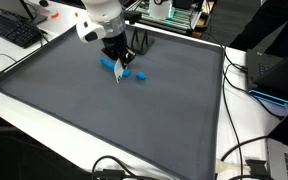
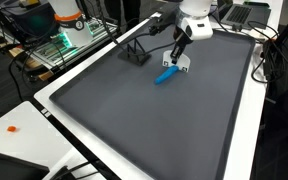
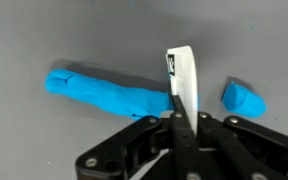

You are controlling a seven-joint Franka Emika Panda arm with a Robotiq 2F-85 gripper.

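- Grey mat [image 1: 134,120] covers most of a white table [image 2: 29,140], with cables and desk clutter round its rim.
- Over the far part of the mat the hand [image 3: 181,116] points straight down. Its fingers are drawn together on a white strip [image 3: 181,75], which sticks out past the fingertips.
- The white strip is thin and flat, with a small dark mark near its outer end. In the wrist view it stands across the long blue piece [image 3: 109,92], a little way in from one end. Whether its tip touches the mat cannot be told.
- The long blue piece lies flat on the mat, directly under the hand in both exterior views [image 1: 109,64] [image 2: 166,76]. One of its ends runs out clear of the fingers.
- A small blue lump [image 3: 244,98] lies just past the end of the long blue piece nearest the strip, apart from it, with bare mat between the two. It shows as a separate bit in an exterior view [image 1: 141,76].
- A black rack [image 2: 134,52] stands on the mat near the long blue piece, towards the far rim.
- A keyboard [image 1: 14,30] sits on the white table, well apart from the long blue piece and off the mat.
- A small orange bit [image 2: 12,128] lies on the bare table, far from the long blue piece.
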